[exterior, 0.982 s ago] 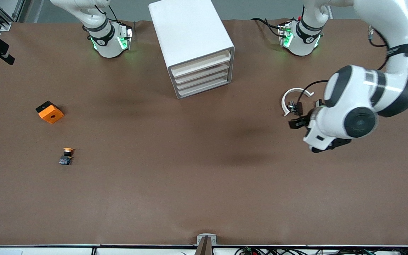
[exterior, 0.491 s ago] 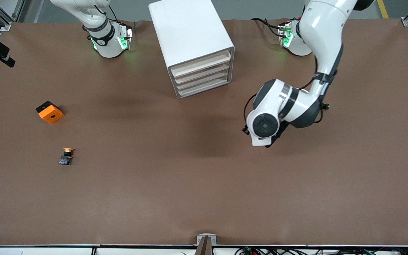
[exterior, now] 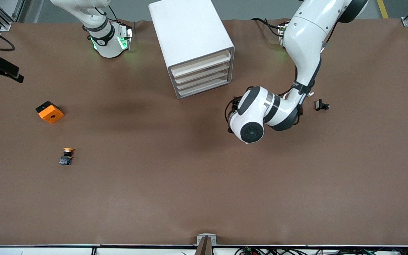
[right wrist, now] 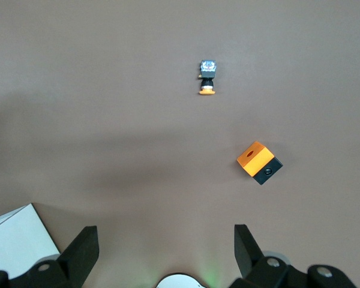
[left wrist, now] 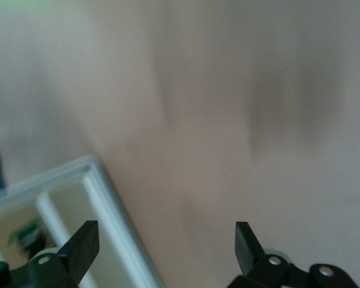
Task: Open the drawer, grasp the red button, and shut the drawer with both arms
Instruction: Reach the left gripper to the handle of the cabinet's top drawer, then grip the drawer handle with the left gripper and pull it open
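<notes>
The white drawer cabinet (exterior: 190, 39) stands at the table's back middle, and its several drawers (exterior: 201, 73) look shut. No red-capped button shows in any view. The left arm (exterior: 251, 122) reaches down in front of the drawers, and its wrist hides the gripper there. In the left wrist view, the left gripper (left wrist: 165, 235) is open and empty, with the cabinet's white edge (left wrist: 105, 201) beside one finger. The right gripper (right wrist: 163, 240) is open and empty, high above its own base (right wrist: 180, 282). It is at the left edge of the front view.
An orange-capped button (exterior: 66, 156) and an orange cube with a hole (exterior: 49, 112) lie toward the right arm's end; both show in the right wrist view, the button (right wrist: 207, 77) and the cube (right wrist: 259, 162). A small black object (exterior: 321, 105) lies toward the left arm's end.
The left arm has swung from its end of the table toward the cabinet's front. The small black object has come into view where it was.
</notes>
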`<state>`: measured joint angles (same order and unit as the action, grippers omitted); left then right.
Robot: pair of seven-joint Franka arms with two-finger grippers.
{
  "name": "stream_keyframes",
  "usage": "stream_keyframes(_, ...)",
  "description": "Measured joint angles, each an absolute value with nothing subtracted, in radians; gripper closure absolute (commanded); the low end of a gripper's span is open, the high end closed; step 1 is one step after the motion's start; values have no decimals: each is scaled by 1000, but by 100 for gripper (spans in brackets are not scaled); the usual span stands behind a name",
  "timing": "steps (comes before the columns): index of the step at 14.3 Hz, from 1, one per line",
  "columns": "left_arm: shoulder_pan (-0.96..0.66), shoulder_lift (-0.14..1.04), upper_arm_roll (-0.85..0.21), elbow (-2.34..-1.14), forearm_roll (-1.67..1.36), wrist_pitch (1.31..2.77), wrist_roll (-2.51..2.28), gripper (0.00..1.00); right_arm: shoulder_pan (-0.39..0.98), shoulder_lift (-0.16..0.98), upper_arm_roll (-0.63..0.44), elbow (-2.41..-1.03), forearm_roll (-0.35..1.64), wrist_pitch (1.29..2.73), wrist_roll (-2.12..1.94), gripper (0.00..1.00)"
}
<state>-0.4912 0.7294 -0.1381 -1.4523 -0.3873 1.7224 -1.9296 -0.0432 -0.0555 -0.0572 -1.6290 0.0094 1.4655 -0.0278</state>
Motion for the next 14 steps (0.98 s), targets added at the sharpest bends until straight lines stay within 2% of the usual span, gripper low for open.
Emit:
stream_keyframes(3,-517,756,-138,-1452,-500,1723,-1962,0,-43,8,-54,-1610,5,1477,-29,0)
stream_keyframes(12,-561,796,-138,-1452,-800,1723,-2045,0,-44,63,-55,-1590,0,1475,-29,0)
stream_keyframes(14,-568,810,-138,-1452,-850,1719,-2093,4,-45,63,-55,-1589,0,1475,-29,0)
